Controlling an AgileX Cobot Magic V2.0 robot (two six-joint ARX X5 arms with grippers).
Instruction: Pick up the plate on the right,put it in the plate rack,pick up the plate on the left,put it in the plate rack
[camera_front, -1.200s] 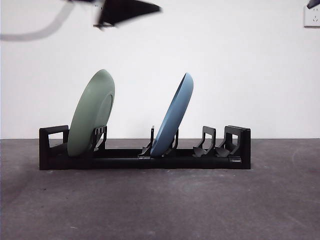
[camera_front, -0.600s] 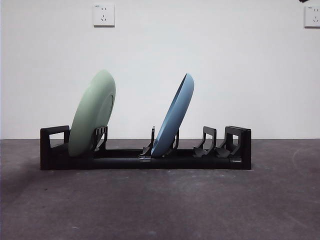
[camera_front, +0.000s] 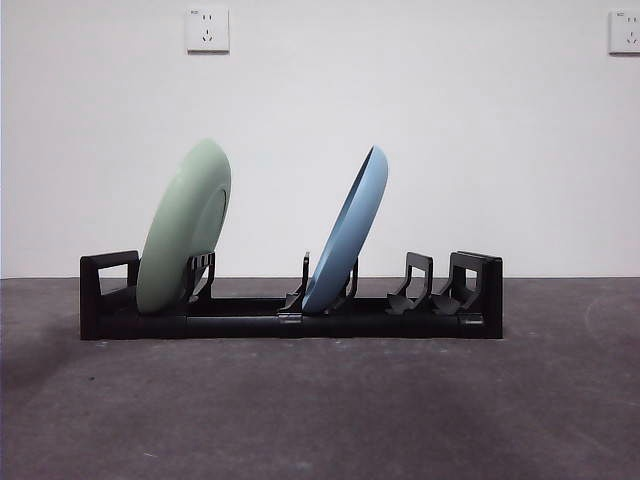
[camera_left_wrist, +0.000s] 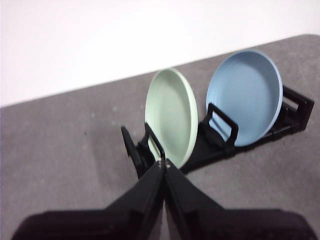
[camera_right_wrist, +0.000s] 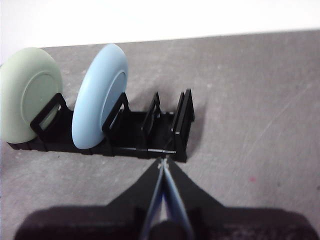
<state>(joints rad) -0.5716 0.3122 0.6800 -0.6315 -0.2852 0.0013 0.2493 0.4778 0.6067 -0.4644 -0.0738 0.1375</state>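
On the grey tabletop (camera_front: 320, 410) the long black plate rack (camera_front: 290, 322) stands across the front view. Near its left end a pale green plate (camera_front: 184, 228) leans rightward in a slot; at the middle a light blue plate (camera_front: 347, 232) leans the same way. The right-hand dividers are bare. The left tool (camera_left_wrist: 164, 167) hangs above and away from the rack, jaws pressed together, holding nothing. The right tool (camera_right_wrist: 163, 164) likewise, closed and empty.
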